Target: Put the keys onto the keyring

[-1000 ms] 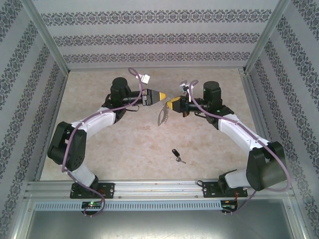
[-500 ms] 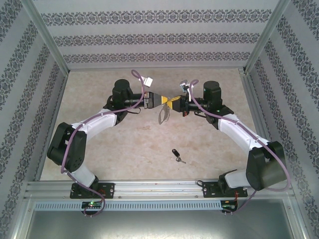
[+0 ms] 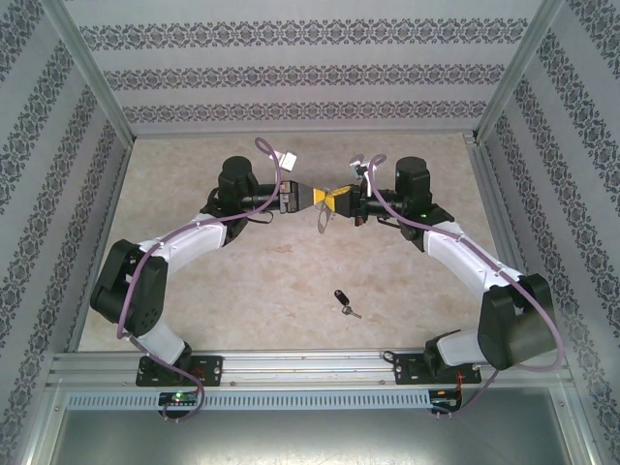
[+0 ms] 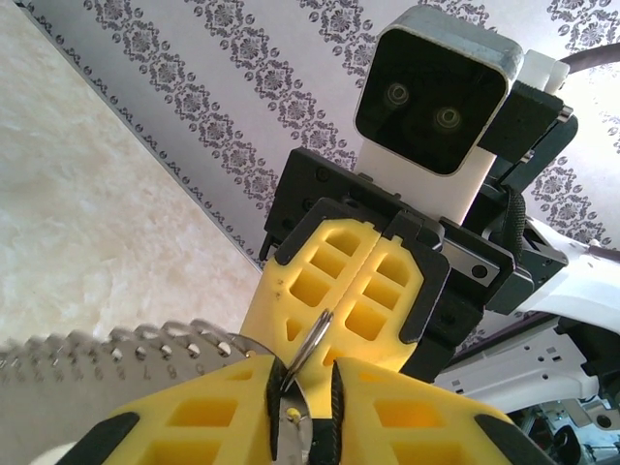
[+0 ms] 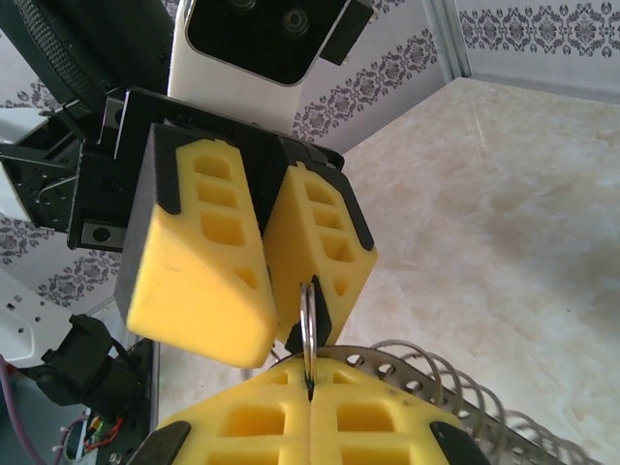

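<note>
The key (image 3: 341, 300), with a black head and a short silver blade, lies alone on the table nearer the front. The keyring (image 3: 321, 221) hangs above mid-table, where the two grippers meet tip to tip. My right gripper (image 5: 310, 387) is shut on one small ring (image 5: 308, 320) of the keyring (image 5: 426, 363). My left gripper (image 4: 308, 373) faces it with its jaws narrowly apart around that same ring (image 4: 312, 339) and the plate's end. The metal rests against one pad, with a gap at the other. The grey plate (image 4: 116, 354) with its row of holes runs off to the left.
The beige table (image 3: 242, 291) is walled by patterned panels on three sides. An aluminium rail (image 3: 291, 368) runs along the near edge beside the arm bases. A white wrist camera is mounted by the left arm's cable.
My left gripper moved right until it met the right gripper's tip, and its jaws narrowed around the ring. The keyring swung up slightly. The key stayed put.
</note>
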Controlling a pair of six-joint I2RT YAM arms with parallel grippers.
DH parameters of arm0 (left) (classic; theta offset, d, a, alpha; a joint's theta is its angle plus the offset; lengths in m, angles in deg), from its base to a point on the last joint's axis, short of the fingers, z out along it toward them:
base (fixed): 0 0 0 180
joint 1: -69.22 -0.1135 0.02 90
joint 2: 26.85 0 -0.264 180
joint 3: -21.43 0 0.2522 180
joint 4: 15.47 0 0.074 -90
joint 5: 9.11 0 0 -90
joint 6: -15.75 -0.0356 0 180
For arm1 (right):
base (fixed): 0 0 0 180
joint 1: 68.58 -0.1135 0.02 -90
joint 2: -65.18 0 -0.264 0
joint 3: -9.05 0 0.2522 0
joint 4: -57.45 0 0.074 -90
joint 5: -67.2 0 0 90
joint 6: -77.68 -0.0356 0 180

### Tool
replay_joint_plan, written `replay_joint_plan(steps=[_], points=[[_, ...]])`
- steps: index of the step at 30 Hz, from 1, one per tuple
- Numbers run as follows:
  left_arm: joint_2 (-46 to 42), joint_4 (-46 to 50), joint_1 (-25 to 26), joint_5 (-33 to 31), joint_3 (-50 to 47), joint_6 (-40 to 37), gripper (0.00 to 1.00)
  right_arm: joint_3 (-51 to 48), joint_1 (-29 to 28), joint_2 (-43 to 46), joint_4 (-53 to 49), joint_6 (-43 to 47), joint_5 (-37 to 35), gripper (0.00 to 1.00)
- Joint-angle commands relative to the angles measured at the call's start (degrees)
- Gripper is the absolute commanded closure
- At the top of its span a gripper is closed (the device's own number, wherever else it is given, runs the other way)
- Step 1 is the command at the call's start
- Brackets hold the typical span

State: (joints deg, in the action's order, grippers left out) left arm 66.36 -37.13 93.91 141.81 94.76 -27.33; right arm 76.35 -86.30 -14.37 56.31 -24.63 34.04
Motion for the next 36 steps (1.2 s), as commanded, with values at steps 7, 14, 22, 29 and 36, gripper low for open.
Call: replay_joint_plan(steps=[7,14,22,29,36], points=[[-0.83,-8.05,1.15,0.22,0.30,2.67,1.00,0.98,0.16,-1.22,1.84,-0.50,1.22,1.00],[-1.58,-11.60,1.22,-3.78,-1.18,5.51,1.00,-0.92,1.04,1.24,3.11,-2.34,-3.46,0.84],[-4.06,-10.76,1.29,-7.00,-2.43,5.75,1.00,-8.42,3.99,10.81,7.86,-7.51,-10.90,0.62],[-6.62,-4.75,1.28,-10.03,-3.19,1.30,1.00,-12.29,3.17,16.88,8.25,-14.23,-18.30,0.57],[-9.57,4.91,1.30,-14.71,-2.44,-6.64,1.00,-11.19,-3.29,16.97,5.92,-20.14,-28.24,0.50]])
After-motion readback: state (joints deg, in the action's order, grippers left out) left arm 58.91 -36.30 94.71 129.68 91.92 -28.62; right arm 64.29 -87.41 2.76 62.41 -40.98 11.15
